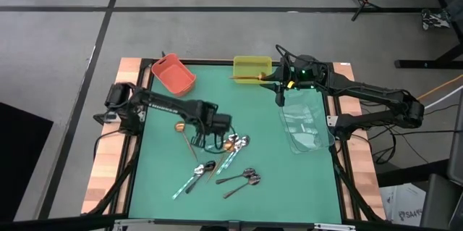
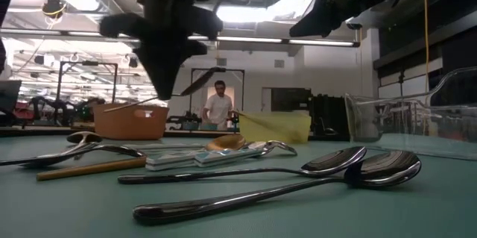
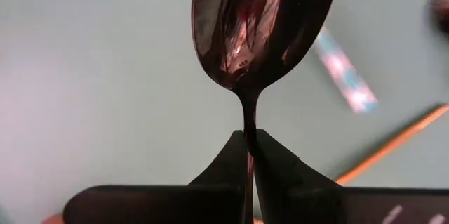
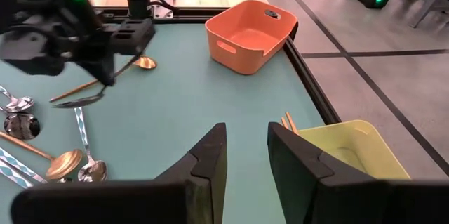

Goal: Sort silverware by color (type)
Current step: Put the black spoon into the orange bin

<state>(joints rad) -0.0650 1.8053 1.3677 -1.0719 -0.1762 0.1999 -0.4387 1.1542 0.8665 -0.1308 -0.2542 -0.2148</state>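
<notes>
Left wrist view: we see the left end effector (image 3: 250, 147) pinching a glossy dark spoon (image 3: 263, 27) by its thin neck; right end effector (image 4: 245, 147) parted, empty.

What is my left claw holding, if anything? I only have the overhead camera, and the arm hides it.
Observer: The left claw is shut on a dark spoon, pinched at the neck just below the bowl.
Operator: Is it lifted?
Observer: Yes. The table-level camera shows it in the air, above the other spoons lying on the table.
Operator: And the right claw?
Observer: The right claw is open and empty, beside the yellow bin.
</notes>
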